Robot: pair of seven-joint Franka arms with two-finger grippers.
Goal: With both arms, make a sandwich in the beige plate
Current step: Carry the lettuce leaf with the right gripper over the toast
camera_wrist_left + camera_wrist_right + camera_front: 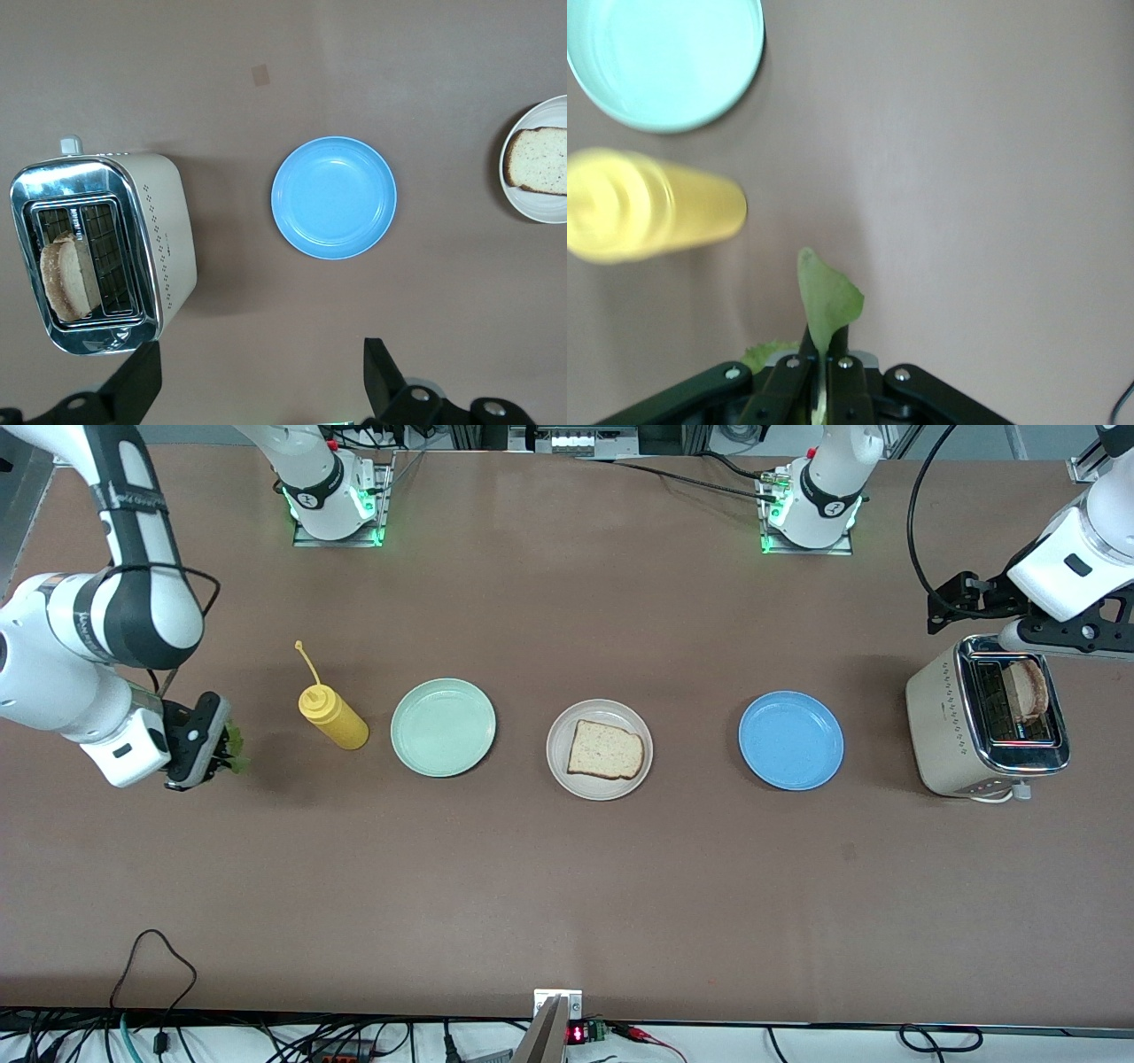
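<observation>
right gripper (819,376): pinches lettuce leaf (827,301), up beside mustard bottle (332,715)
left gripper (257,376): spread, over toaster (985,717)

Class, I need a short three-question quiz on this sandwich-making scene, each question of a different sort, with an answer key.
1. True or false: the right gripper is shut on a lettuce leaf.
2. Which plate holds the bread slice? A) mint-green plate B) beige plate C) blue plate
3. Fill in: the second slice stands in a slot of the ____, under the open left gripper.

Key: 1 true; 2 B; 3 toaster.
</observation>
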